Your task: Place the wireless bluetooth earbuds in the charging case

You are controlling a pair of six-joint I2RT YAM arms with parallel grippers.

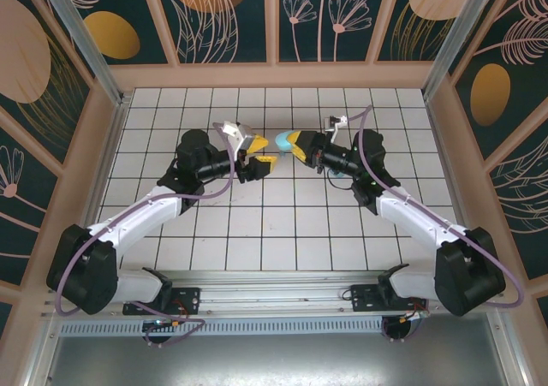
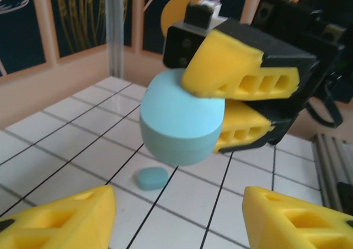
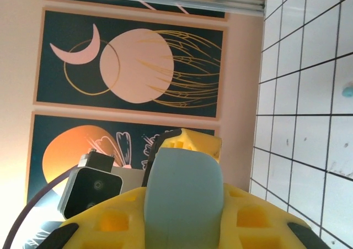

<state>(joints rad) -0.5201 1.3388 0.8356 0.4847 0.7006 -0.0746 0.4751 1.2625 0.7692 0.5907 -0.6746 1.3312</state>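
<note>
desk (image 1: 282,223): white tiles, below both hands | right hand (image 1: 301,145): clamped on charging case (image 2: 179,122), lifted off the desk, probably to steady it for loading | left hand (image 2: 179,205): fingers spread, holding nothing, facing the case | earbud (image 2: 151,178): on desk beneath case, just ahead of left hand

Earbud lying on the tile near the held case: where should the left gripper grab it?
Pinch the earbud across its narrow width, coming down from above. It lies flat, a low rounded oblong, so only its long edges offer purchase. The charging case in the right gripper hangs near it; keep the open left gripper clear.
</note>
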